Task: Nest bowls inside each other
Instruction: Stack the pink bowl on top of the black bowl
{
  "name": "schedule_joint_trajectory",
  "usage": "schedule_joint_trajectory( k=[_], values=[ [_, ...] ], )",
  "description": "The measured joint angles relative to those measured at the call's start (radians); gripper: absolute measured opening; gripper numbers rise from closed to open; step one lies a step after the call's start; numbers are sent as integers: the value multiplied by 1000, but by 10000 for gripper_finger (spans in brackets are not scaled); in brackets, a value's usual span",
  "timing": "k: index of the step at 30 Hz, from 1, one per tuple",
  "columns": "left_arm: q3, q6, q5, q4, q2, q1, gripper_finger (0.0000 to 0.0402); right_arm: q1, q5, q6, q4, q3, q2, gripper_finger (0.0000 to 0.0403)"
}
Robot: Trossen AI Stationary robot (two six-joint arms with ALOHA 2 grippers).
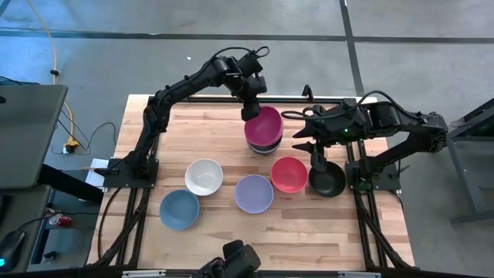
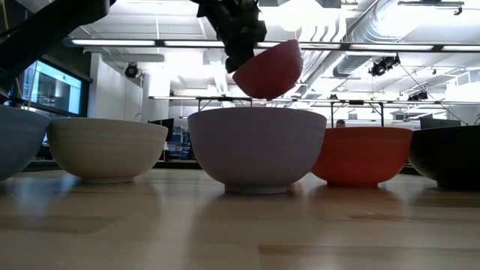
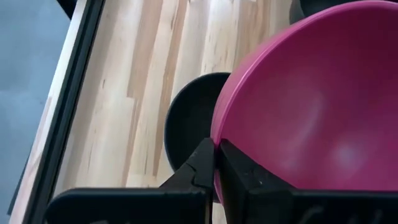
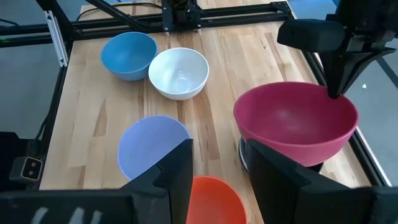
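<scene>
Seven round plastic bowls show: two black, one each white (image 1: 204,176), blue (image 1: 179,208), lavender (image 1: 254,193), red (image 1: 289,174), magenta. The left gripper (image 1: 252,113) pinches the smooth magenta bowl (image 1: 265,126) by its rim, tilted above a black bowl (image 3: 189,121). The right gripper (image 1: 317,164), jaws part open, hangs over the table.

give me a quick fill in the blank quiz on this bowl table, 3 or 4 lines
1. The left pincer is shut on the rim of the ______ bowl, held tilted above a stack of dark bowls.
2. The white bowl sits between the blue bowl and the ______ bowl.
3. The right pincer is ______ and hangs over the table.
4. The red bowl sits on the table beside the lone ______ bowl.

Missing words: magenta; lavender; open; black
</scene>
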Motion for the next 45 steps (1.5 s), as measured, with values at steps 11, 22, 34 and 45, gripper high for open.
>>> schedule_joint_trajectory(
  k=[11,22,34,45],
  values=[
    [1,-14,-7,-14,18,3,0,0,0,-7,0,0,0,140],
    [0,-19,-63,1,87,-9,0,0,0,-3,7,0,0,140],
    [0,-22,-116,-77,149,-4,0,0,0,0,7,0,0,140],
    [0,-26,-141,-159,149,-5,0,0,0,2,7,0,0,140]
  ],
)
